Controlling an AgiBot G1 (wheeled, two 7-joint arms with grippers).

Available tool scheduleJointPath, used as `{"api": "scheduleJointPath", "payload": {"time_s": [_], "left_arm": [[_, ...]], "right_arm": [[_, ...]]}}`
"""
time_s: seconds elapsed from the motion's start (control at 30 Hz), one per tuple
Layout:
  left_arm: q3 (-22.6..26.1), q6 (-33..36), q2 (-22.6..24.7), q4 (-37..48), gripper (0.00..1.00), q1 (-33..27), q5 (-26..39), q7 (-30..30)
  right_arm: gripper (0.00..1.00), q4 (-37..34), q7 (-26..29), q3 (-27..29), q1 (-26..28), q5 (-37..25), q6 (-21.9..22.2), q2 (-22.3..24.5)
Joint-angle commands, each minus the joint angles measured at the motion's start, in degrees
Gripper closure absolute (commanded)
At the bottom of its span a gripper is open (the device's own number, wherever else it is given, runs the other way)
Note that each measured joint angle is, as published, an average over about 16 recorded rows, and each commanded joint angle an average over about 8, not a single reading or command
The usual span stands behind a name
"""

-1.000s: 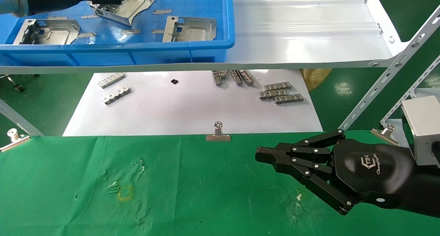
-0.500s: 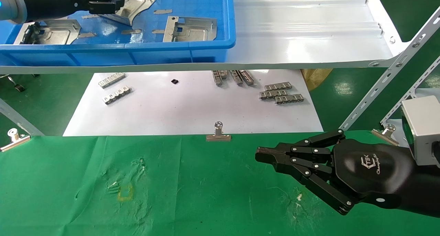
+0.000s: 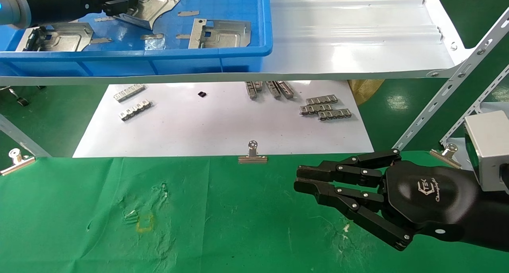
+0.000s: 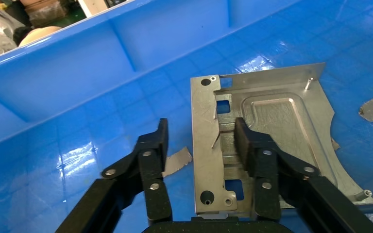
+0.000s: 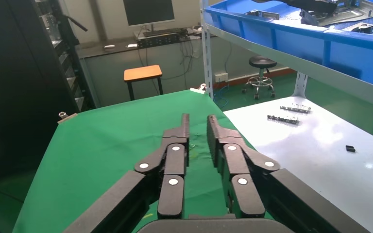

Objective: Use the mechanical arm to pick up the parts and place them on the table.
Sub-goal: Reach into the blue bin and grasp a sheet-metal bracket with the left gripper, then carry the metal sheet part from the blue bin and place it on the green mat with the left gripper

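Three silvery parts lie in the blue bin (image 3: 159, 52): one at the back (image 3: 157, 2), one at the left (image 3: 65, 36), one at the right (image 3: 222, 32). My left gripper (image 3: 119, 2) is open over the back part (image 4: 277, 126). In the left wrist view this gripper (image 4: 201, 141) straddles the part's holed edge, one finger above the plate and one above the bin floor. My right gripper (image 3: 301, 178) hovers low over the green table (image 3: 222, 233), slightly open and holding nothing. The right wrist view shows it (image 5: 197, 121) above the cloth (image 5: 111, 141).
The bin sits on a white shelf (image 3: 358, 38) with a slanted metal brace (image 3: 457, 78) at the right. Below it, a white sheet (image 3: 222, 130) carries ridged metal strips (image 3: 324, 108). A binder clip (image 3: 252, 154) grips the cloth's far edge.
My right gripper's fingers have parted from shut to slightly open. My left gripper has shifted a little to the left over the back part.
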Motion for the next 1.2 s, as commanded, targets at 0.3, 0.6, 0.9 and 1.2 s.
{"api": "scheduleJointPath", "payload": {"time_s": [0.3,0.6,0.9,1.2], "left_arm": [[-0.2,-0.3,0.1,0.1,1.00,0.0,-0.3,0.3],[-1.2,5.9,-1.4,-1.5,1.00,-1.4,-1.9,1.4],[-3.0,35.0,-6.4,-6.3,1.00,-1.1,-5.7,7.3],[-2.0,46.8,-10.9,-16.0,1.00,5.1,-11.8,12.5]], "right_arm": [[0.00,0.0,0.0,0.0,0.0,0.0,0.0,0.0],[0.00,0.0,0.0,0.0,0.0,0.0,0.0,0.0],[0.00,0.0,0.0,0.0,0.0,0.0,0.0,0.0],[0.00,0.0,0.0,0.0,0.0,0.0,0.0,0.0]]}}
